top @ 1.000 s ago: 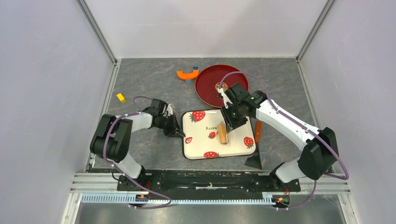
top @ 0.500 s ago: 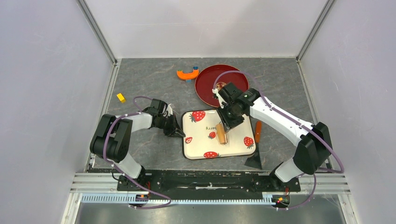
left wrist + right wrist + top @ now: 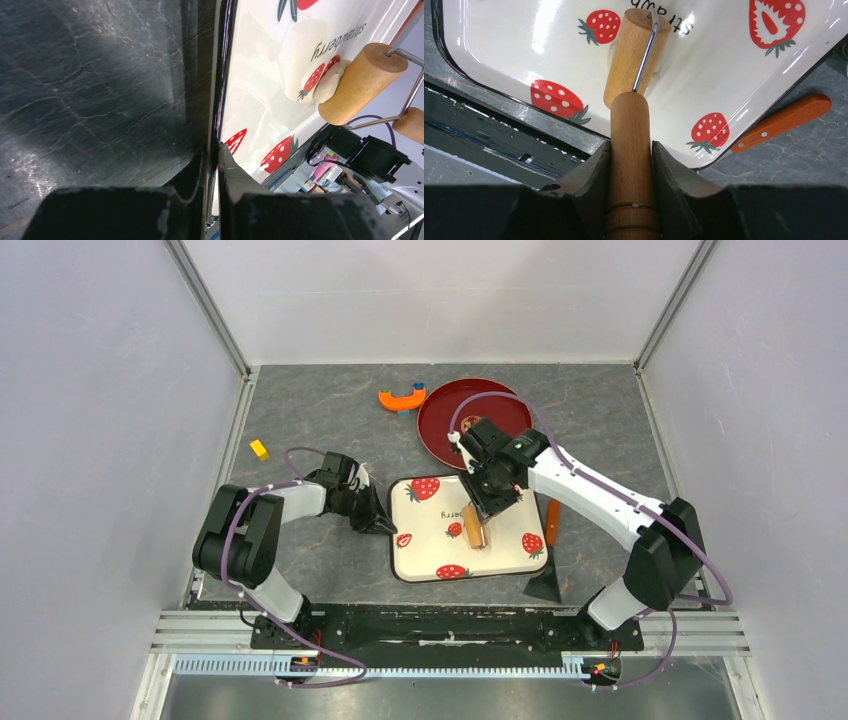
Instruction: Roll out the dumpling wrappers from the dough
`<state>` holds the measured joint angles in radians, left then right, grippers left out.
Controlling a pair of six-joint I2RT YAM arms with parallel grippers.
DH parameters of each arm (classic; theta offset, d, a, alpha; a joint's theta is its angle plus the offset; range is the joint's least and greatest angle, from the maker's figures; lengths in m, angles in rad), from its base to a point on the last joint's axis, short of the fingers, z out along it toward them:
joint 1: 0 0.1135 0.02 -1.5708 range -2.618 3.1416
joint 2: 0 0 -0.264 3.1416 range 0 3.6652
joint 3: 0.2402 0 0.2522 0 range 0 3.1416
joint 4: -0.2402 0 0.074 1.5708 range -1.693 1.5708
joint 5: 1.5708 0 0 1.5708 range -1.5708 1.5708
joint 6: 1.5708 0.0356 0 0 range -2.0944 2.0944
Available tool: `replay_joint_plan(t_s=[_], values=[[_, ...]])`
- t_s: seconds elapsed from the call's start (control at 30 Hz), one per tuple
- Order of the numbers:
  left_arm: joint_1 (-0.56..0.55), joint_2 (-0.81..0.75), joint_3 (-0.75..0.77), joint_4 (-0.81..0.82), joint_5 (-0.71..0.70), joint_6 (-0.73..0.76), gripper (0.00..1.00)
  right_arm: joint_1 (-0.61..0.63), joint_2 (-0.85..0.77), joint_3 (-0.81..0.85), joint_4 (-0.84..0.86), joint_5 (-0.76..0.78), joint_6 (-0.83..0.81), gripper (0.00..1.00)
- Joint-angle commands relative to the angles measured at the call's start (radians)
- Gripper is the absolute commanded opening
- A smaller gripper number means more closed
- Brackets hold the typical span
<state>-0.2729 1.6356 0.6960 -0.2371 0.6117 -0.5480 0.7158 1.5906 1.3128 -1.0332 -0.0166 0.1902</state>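
L gripper (image 3: 216, 150) is shut tight on the black rim of the white rectangular strawberry-print tray (image 3: 260, 115) at its left edge, evidently to pin it to the grey table (image 3: 320, 420) so it can't slide under rolling load. R gripper (image 3: 631, 150) is clamped on the handle of the tan wooden roller w/ wire yoke (image 3: 631, 55), whose cylinder lies across tray centre. The pale beige dough lump (image 3: 327, 85) sits on the tray floor against the cylinder, ahead of R gripper's tips, untouched by them and well apart from L gripper.
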Motion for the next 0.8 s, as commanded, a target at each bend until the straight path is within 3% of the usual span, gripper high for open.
replay_joint_plan(t_s=[0.0, 0.23, 0.77], values=[[-0.011, 0.063, -0.058, -0.031, -0.191, -0.002, 0.02, 0.005, 0.174, -0.130, 0.015, 0.230, -0.045, 0.00], [-0.012, 0.064, -0.057, -0.031, -0.191, 0.000, 0.02, 0.015, 0.209, -0.140, 0.016, 0.290, -0.054, 0.00], [-0.011, 0.069, -0.056, -0.031, -0.188, 0.004, 0.02, 0.014, 0.313, -0.111, 0.028, 0.249, -0.087, 0.00]])
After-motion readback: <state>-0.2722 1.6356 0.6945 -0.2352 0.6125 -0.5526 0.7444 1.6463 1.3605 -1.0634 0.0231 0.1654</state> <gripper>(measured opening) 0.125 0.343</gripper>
